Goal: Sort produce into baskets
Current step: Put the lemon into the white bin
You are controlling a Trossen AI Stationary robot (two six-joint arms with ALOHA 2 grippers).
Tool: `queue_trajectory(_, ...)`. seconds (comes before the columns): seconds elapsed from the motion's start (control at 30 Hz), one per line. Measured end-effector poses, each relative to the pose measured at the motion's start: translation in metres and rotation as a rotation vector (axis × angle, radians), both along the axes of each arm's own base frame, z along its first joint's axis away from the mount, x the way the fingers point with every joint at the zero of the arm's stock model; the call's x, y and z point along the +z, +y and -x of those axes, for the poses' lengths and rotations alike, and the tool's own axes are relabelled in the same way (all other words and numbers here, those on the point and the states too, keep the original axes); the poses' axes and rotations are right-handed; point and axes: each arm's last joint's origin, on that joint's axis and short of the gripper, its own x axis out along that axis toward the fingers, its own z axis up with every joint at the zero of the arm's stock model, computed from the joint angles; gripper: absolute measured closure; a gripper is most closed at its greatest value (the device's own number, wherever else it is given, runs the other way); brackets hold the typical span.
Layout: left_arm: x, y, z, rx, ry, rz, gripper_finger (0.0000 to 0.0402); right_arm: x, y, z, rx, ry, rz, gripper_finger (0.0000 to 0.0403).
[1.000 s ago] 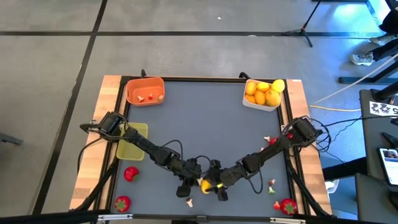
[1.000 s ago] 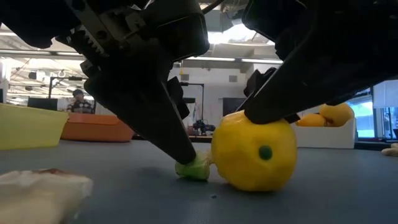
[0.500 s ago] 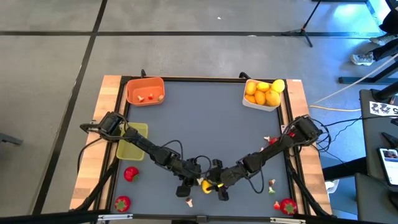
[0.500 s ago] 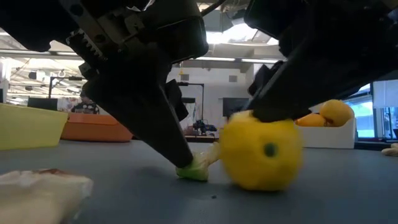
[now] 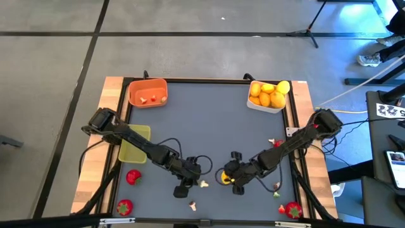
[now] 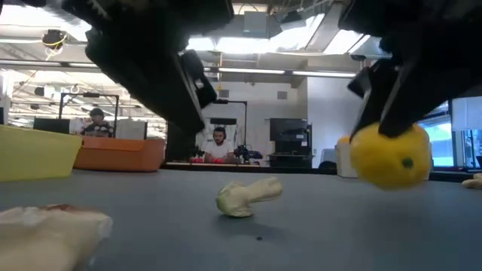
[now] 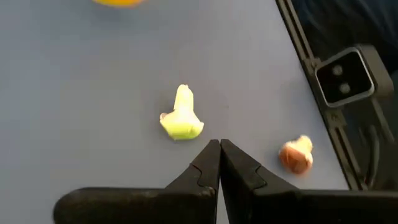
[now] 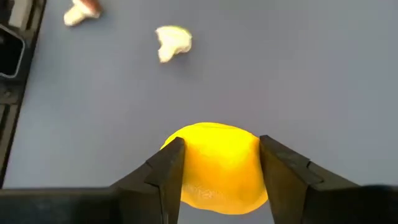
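Note:
My right gripper [image 8: 214,163] is shut on a round yellow citrus fruit [image 6: 390,156] that hangs above the grey table, near its front middle [image 5: 226,178]. My left gripper [image 7: 219,147] is shut with nothing in it. It hovers just left of a pale green piece [image 7: 181,119] that lies on its side on the table [image 5: 204,183]. The orange basket [image 5: 147,92] stands at the far left. The white basket [image 5: 269,95], holding several citrus fruits, is at the far right. The yellow-green basket [image 5: 135,142] sits at the left edge. My right gripper pinches the yellow fruit by two opposite sides [image 8: 188,149] between its two fingers [image 8: 166,169]. The fingers slant down at it from the table's right side. The fruit is lifted clear of the table and sits between the fingers.
Red strawberries lie at the near left [image 5: 133,177] [image 5: 124,206] and near right [image 5: 292,209]. Small pale-and-red bits lie near the front edge [image 5: 192,205] and on the right [image 5: 276,188] [image 5: 273,143]. People sit in the room beyond the table [image 6: 218,144].
My right gripper has risen and drawn toward the table's right, lifting the yellow fruit clear of the table. My left gripper has risen and pulled back toward the left, off the pale green piece, which stays lying on the table.

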Motion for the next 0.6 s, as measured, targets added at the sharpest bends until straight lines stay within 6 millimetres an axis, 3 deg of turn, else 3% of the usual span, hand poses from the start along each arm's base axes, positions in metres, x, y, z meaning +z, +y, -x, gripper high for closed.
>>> queue_trajectory(0.3,0.015,0.015,0.001,-0.066,-0.058,-0.113,0.0396,0.046,-0.030,0.032,-0.108,0.002,0.153,0.0234)
queue_trajectory(0.6,0.014,0.060,-0.011,-0.028,-0.064,-0.196,0.0396,0.087,-0.100,0.061,-0.304,0.033,0.328,0.0235)
